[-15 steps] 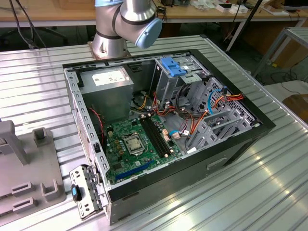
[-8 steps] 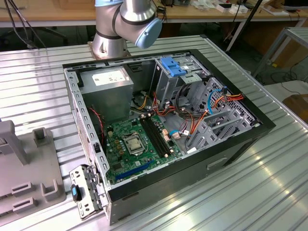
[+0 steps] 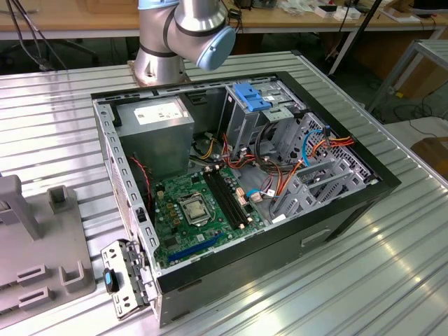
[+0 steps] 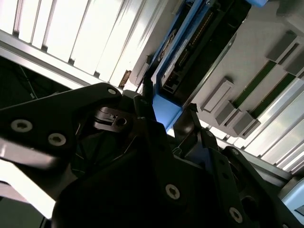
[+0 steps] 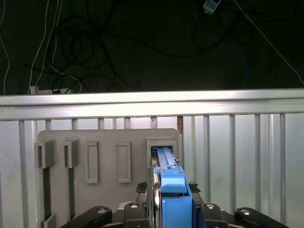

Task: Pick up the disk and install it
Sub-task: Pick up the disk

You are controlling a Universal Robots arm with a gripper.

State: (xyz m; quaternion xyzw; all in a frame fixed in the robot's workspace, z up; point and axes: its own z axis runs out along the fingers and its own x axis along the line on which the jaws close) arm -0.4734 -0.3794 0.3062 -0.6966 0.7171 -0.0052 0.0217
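The disk (image 5: 171,199), grey metal in a bright blue carrier, stands on edge in a slot of the grey holder (image 5: 109,142). In both wrist views my gripper (image 5: 167,187) straddles its upper end, and a black fingertip (image 5: 141,187) sits on each side. The second wrist view shows the disk (image 4: 190,47) reaching away from the gripper (image 4: 168,107), whose fingers lie against the blue carrier. The gripper looks shut on the disk, which still sits in its slot.
The open computer case (image 3: 238,182) lies on the ribbed metal table, with a blue bracket (image 3: 252,96) on its drive cage. Part of the grey holder (image 3: 28,238) shows at the exterior view's left. The arm's base (image 3: 175,35) stands behind the case. Cables hang beyond the table's rail (image 5: 152,102).
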